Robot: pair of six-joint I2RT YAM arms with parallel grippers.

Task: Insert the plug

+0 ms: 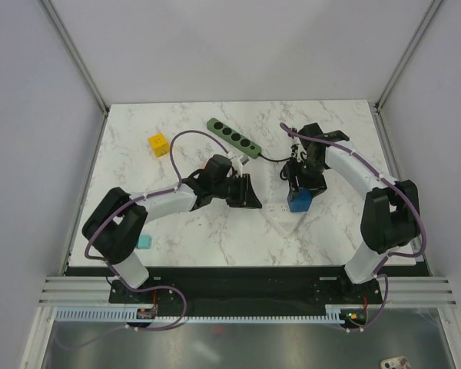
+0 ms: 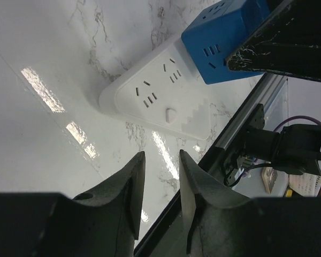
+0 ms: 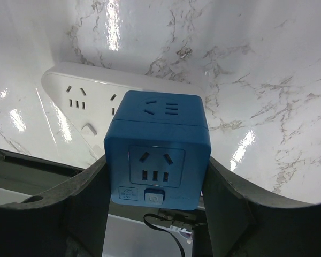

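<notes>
My right gripper (image 1: pixel 300 188) is shut on a blue cube plug adapter (image 1: pixel 299 201), one finger on each side; the cube fills the right wrist view (image 3: pixel 158 155). The cube stands on the far end of a white rounded triangular power strip (image 1: pixel 280 217) that lies flat on the marble table. I cannot tell whether its pins are in the sockets. The strip's free sockets and button show in the right wrist view (image 3: pixel 75 92) and the left wrist view (image 2: pixel 150 96). My left gripper (image 1: pixel 250 198) is just left of the strip, a little open and empty (image 2: pixel 161 155). The cube also shows in the left wrist view (image 2: pixel 224 40).
A green power strip (image 1: pixel 233 137) lies at the back centre, with a black cable (image 1: pixel 273 157) running towards the right arm. A yellow cube (image 1: pixel 158 143) sits at the back left. A small teal object (image 1: pixel 144 241) lies by the left arm's base.
</notes>
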